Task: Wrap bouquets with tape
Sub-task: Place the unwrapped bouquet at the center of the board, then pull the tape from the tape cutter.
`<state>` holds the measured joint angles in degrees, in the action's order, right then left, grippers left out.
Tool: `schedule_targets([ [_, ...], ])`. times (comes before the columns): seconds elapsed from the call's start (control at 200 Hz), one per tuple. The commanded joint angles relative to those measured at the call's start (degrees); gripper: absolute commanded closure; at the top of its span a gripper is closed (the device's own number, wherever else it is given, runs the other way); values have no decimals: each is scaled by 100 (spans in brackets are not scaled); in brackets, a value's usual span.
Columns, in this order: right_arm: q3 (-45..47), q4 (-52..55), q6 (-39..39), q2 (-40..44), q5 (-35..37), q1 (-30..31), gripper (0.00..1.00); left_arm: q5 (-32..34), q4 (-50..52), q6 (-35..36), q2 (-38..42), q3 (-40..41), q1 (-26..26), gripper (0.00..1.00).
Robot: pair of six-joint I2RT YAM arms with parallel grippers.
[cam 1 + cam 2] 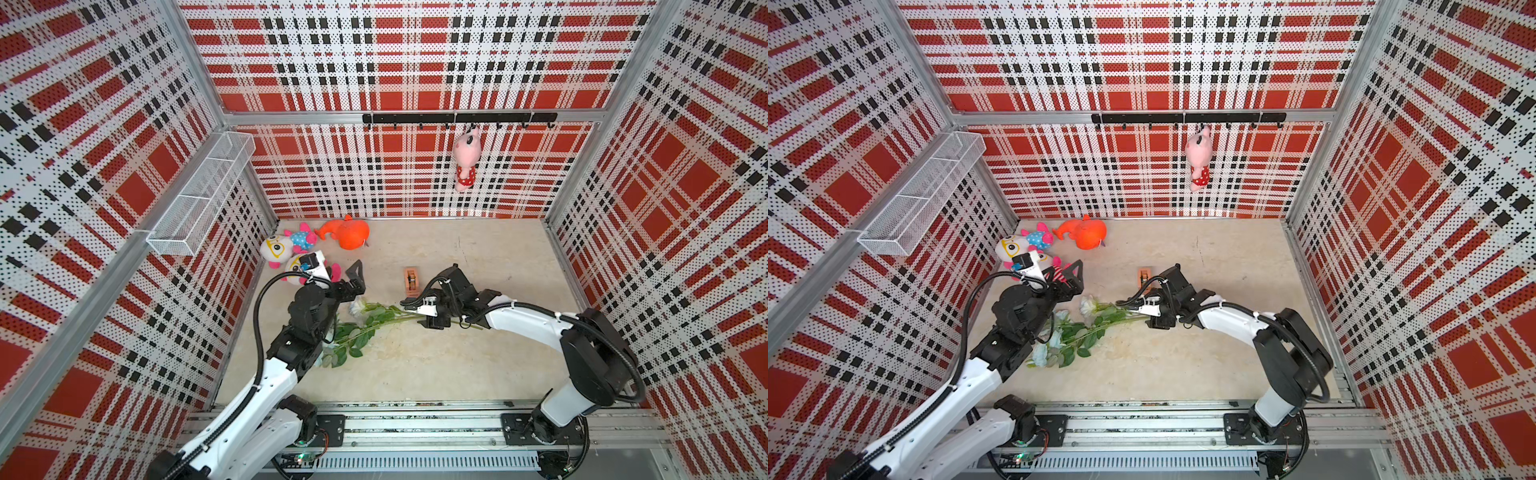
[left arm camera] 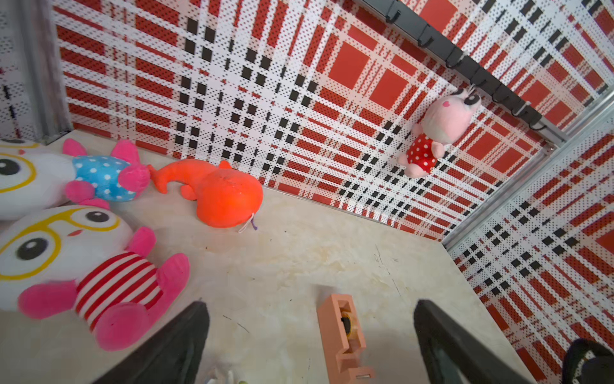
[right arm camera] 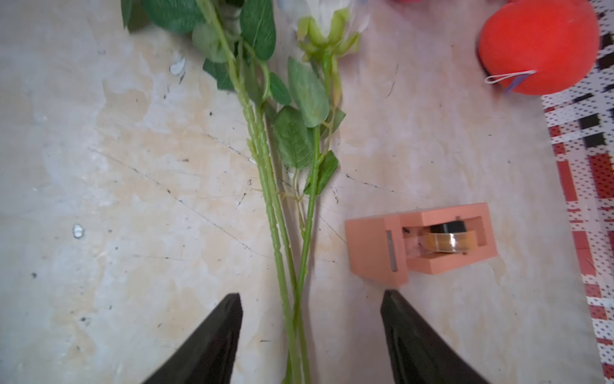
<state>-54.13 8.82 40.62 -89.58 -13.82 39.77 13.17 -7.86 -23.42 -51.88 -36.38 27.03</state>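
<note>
Fingers (image 3: 206,339) of the right gripper (image 3: 312,294) stand parted, with the thin green stems of the bouquet (image 3: 282,232) running between them. As far as the right wrist view shows, neither pad touches the stems, so nothing is gripped. The stems' long axis runs straight out along the line the gripper points, with leaves and then blooms farther off. Just beside one fingertip, to the side of the stems and clear of them, the tape dispenser (image 3: 418,246) sits on the table (image 3: 116,199). Its long axis lies crosswise to the stems, and the roll shows in its slot. The left gripper (image 2: 310,303) is spread wide and empty, and it faces that same dispenser from the other side. The right arm looks the nearer of the two for a reach to the tape. In both top views the right fingertips are hidden beneath the wrist. Those views alone show the whole bouquet (image 1: 365,328), its pale blooms tucked partly under the left forearm and its stems trailing toward the right arm. The left wrist view shows almost nothing of the flowers.
</note>
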Motion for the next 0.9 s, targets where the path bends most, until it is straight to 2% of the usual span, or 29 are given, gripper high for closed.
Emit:
schedule_targets([
  [0.0, 116, -1043, -2289, 415, 401, -129, 27, 217, 250, 566, -669, -542, 348, 0],
  [0.135, -74, -1041, -4766, 553, 788, -360, 25, -378, 229, 399, -1716, -968, 280, 4],
  [0.261, 216, -1648, -6415, 579, 469, -500, 29, -1800, -616, -205, -2496, -978, -132, 15],
  [0.321, 315, -1941, -6902, 486, 286, -540, 33, -2148, -761, -301, -2907, -1181, -158, 20],
  [0.401, 232, -2072, -7173, 210, 130, -540, 39, -2331, -659, -303, -3460, -1584, -108, 23],
  [0.526, -253, -1709, -7191, -384, -2, -560, 46, -2724, -603, -424, -4242, -2073, -144, 32],
  [0.641, -522, -1560, -7401, -816, -44, -666, 53, -2850, -428, -461, -4804, -2429, -177, 37],
  [0.792, -779, -1263, -7413, -1201, -113, -725, 54, -2967, -236, -447, -5346, -2749, -208, 40],
  [0.892, -921, -1135, -7396, -1411, -223, -720, 59, -2925, -172, -458, -5546, -2856, -235, 42],
])
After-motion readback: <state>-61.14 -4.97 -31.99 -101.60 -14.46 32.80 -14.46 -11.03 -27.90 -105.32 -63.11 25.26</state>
